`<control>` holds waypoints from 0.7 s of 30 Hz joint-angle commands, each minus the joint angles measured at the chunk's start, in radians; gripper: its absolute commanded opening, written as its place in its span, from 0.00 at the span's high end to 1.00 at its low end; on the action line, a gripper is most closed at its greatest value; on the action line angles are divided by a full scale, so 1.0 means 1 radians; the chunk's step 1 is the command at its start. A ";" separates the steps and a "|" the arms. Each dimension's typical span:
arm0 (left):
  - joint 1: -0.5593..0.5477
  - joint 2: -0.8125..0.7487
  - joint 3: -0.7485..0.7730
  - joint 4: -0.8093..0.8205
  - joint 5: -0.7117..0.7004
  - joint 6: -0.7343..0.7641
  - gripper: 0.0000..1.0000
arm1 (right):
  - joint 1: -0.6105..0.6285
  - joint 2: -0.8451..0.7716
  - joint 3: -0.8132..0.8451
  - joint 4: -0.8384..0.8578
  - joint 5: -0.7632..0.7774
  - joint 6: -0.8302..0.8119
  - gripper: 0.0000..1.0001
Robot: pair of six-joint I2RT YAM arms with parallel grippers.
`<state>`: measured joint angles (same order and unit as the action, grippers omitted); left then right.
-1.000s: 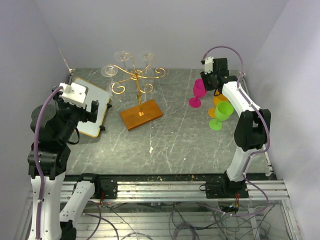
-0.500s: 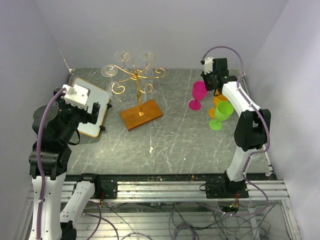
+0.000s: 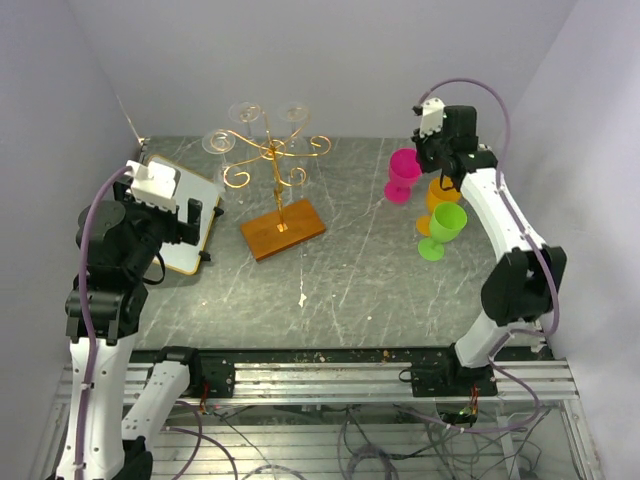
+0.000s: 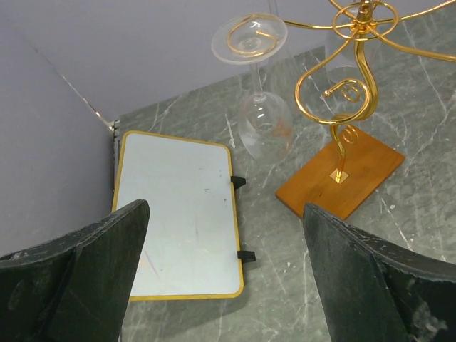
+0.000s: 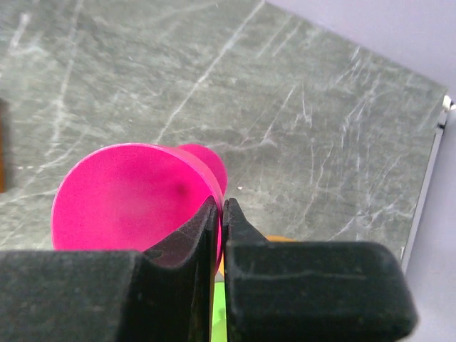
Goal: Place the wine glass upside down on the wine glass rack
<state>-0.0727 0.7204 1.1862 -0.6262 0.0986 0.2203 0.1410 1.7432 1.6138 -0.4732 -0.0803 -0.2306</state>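
1. My right gripper (image 5: 219, 214) is clamped on the rim of the pink wine glass (image 5: 128, 196), one finger inside the bowl and one outside.
2. The glass is mouth-up at the table's (image 3: 350, 270) far right, well apart from the gold wine glass rack (image 3: 283, 230).
3. My left gripper (image 4: 221, 285) hangs with its fingers wide apart near the white board (image 4: 178, 214).

The left arm (image 3: 100, 262) is standing folded well to the left of the wine glass rack (image 3: 276, 160), its claw (image 4: 221, 211) gaping wide and facing the rack. The right arm (image 3: 500, 215) is reaching up well to the right of the rack, elbow bent, its claw (image 5: 221, 208) pinching the rim of the pink wine glass (image 5: 128, 194).
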 commanded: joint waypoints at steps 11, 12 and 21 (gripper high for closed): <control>0.047 -0.049 -0.015 -0.020 0.233 -0.131 0.03 | 0.034 -0.434 -0.177 0.105 -0.292 0.080 1.00; 0.049 -0.054 -0.018 -0.010 0.255 -0.139 0.03 | 0.041 -0.452 -0.174 0.103 -0.293 0.086 1.00; 0.049 0.089 0.078 -0.037 0.306 -0.188 0.05 | 0.056 -0.612 -0.117 0.050 -0.273 0.092 1.00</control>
<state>-0.0353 0.7387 1.2221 -0.6716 0.3305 0.0914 0.1940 1.1885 1.4494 -0.4198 -0.3508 -0.1513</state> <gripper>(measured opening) 0.963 0.037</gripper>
